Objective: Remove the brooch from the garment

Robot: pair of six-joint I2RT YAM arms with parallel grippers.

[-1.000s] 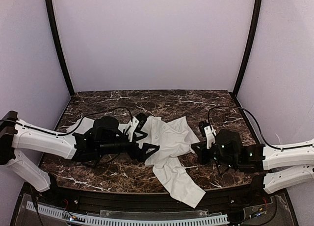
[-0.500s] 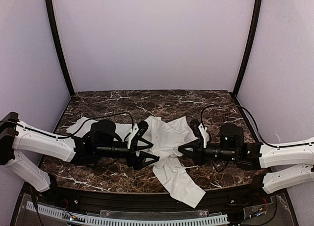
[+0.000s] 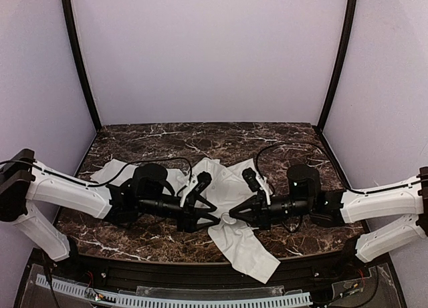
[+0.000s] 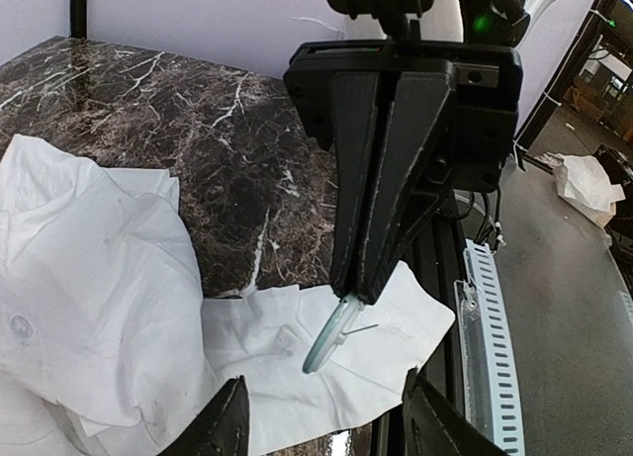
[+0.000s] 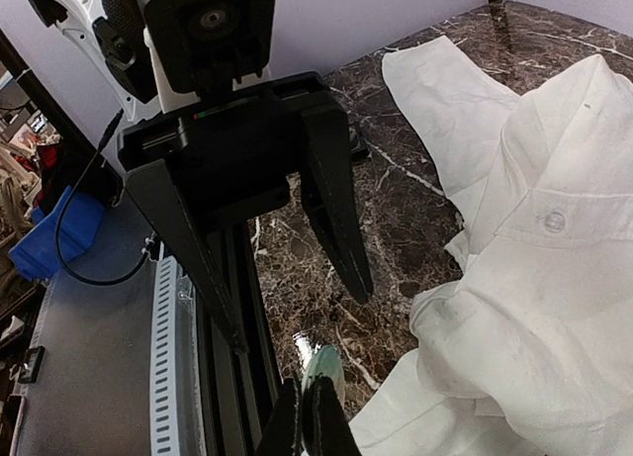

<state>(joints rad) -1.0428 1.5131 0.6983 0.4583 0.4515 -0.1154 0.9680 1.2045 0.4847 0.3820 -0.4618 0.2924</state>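
Observation:
The brooch (image 4: 331,339) is a small pale green disc with a thin pin sticking out of its back. My right gripper (image 5: 305,431) is shut on its edge and holds it clear of the fabric, above the sleeve of the white shirt (image 3: 231,181). The brooch also shows in the right wrist view (image 5: 324,369) and in the top view (image 3: 227,220). My left gripper (image 4: 326,426) is open and empty, facing the right gripper (image 3: 234,216) tip to tip, with the brooch between its fingers (image 5: 341,228). In the top view the left gripper (image 3: 204,201) sits over the shirt's middle.
The shirt lies crumpled across the dark marble table (image 3: 154,137), one sleeve (image 3: 251,254) hanging over the black front edge. A shirt button (image 5: 554,222) shows near the collar. Cables loop behind both arms. A slotted white rail (image 3: 200,300) runs below the table's front.
My right gripper has swung left over the shirt until it meets the left gripper. The left gripper has shifted slightly right and stays open.

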